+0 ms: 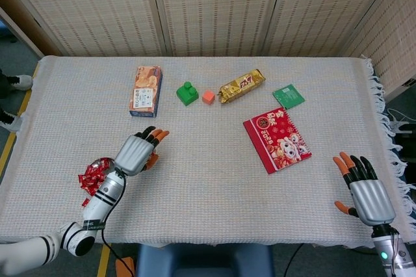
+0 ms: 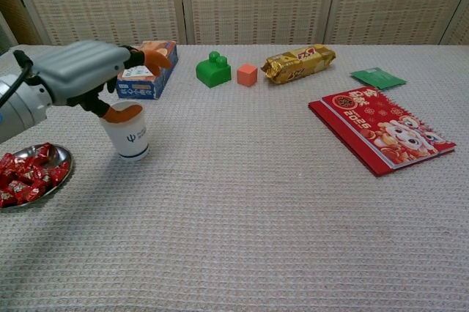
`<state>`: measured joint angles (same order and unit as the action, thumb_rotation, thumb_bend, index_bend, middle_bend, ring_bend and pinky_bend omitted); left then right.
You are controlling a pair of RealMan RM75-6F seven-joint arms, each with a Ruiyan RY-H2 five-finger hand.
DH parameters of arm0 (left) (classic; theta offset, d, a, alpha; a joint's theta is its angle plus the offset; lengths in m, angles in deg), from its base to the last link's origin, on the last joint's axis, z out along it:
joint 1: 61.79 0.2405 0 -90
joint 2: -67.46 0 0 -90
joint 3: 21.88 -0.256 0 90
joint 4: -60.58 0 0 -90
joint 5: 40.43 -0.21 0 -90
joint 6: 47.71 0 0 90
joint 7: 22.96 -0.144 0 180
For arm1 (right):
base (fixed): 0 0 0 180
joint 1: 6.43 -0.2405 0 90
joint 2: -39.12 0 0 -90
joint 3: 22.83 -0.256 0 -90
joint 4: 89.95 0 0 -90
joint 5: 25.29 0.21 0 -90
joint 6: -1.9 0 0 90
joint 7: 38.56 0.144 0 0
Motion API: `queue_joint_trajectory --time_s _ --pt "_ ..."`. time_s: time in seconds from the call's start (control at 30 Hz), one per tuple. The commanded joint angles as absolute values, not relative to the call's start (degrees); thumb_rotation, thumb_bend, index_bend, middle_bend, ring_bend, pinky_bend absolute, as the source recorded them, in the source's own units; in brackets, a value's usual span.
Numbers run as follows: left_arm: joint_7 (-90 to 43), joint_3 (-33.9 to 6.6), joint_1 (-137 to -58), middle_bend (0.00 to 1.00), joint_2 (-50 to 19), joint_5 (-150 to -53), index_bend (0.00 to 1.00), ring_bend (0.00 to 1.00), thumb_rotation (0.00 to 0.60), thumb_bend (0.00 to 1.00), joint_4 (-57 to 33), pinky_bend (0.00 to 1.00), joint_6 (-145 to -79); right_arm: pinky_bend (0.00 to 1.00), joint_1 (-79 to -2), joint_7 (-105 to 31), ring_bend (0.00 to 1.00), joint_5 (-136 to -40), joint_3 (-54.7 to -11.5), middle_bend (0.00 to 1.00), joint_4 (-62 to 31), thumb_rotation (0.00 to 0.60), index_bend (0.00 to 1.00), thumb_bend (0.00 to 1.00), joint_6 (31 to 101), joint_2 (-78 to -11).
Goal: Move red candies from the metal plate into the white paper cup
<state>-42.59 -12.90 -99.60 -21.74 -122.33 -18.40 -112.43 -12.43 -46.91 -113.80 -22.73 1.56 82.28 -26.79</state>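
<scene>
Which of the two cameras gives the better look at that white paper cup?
The chest view: the white paper cup stands in plain side view, logo visible, with the left hand just above its rim. In the head view the left hand covers the cup almost entirely.

Red candies point(image 2: 26, 179) heaped on metal plate point(image 2: 63, 153); white paper cup point(image 2: 128, 136) upright beside.
</scene>
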Motion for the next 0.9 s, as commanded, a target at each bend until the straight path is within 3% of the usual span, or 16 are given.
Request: queue_joint_trajectory --time_s 0.03,0.2,0.37,0.9 --pt "-43.6 -16.2 -95.1 0.13 -16.5 -125.3 0.1 0.1 0.6 0.39 -23.8 0.6 -118.3 0.0 -12.4 -46.8 0.0 -114.0 -22.6 0.0 1.6 0.6 0.0 0.03 82.3 -26.8" --pt "-44.3 -20.7 -89.5 0.1 -10.9 -124.9 0.08 0.09 0.6 0.38 -27.6 0.72 -121.2 0.0 -12.2 -46.5 0.0 -115.1 -22.3 0.0 1.9 0.6 0.0 0.03 83.1 -26.6" --pt "-43.7 -24.0 -86.2 0.07 -8.9 -122.4 0.05 0.09 0.6 0.37 -27.9 0.76 -119.7 0.0 -12.3 -46.5 0.0 -115.7 -22.1 0.0 1.9 0.6 0.0 0.03 83.1 -26.7" --pt "-49.3 -25.4 -83.9 0.07 -11.1 -117.9 0.06 0.1 0.6 0.37 -22.4 0.81 -114.6 0.0 -12.5 -46.8 0.0 -115.6 -22.0 0.0 1.8 0.6 0.0 0.04 82.6 -26.9"
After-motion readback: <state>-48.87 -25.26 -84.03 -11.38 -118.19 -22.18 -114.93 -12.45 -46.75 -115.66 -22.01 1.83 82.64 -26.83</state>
